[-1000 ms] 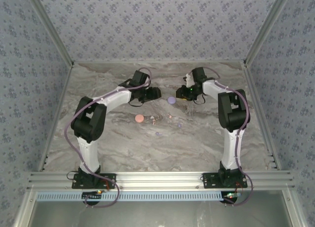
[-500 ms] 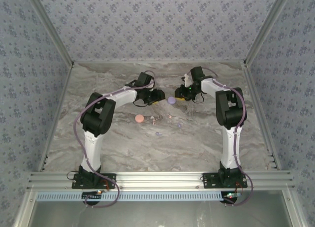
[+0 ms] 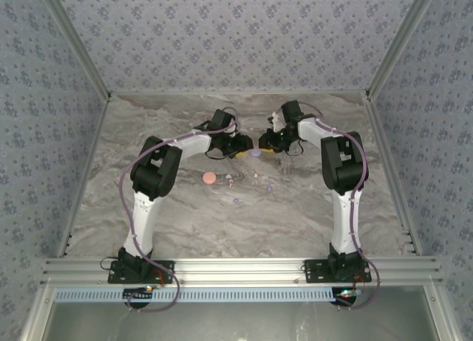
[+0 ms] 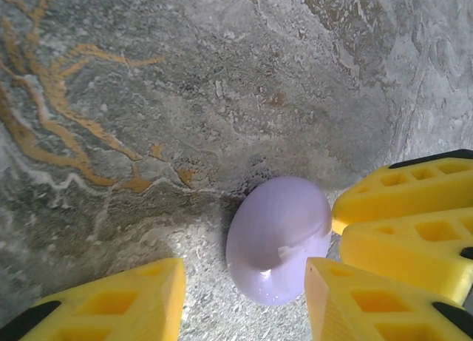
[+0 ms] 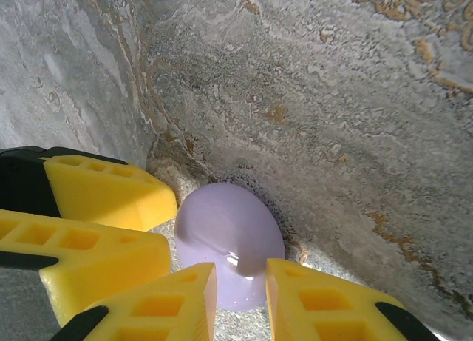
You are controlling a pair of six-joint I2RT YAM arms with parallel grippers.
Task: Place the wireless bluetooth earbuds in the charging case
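Marbled table (image 3: 177,215), patterned walls (image 3: 236,38). Your two grippers meet at the far middle, at the lilac case (image 4: 279,237) lying on the table. Left gripper (image 4: 244,300): jaws apart, straddling the case, one finger just beside it, the other clear of it. Right gripper (image 5: 240,293): jaws nearly together, tips at the case's rim; you cannot tell whether they pinch it. Earbuds (image 3: 269,186) lie loose nearer the bases, near a pink case (image 3: 210,178).
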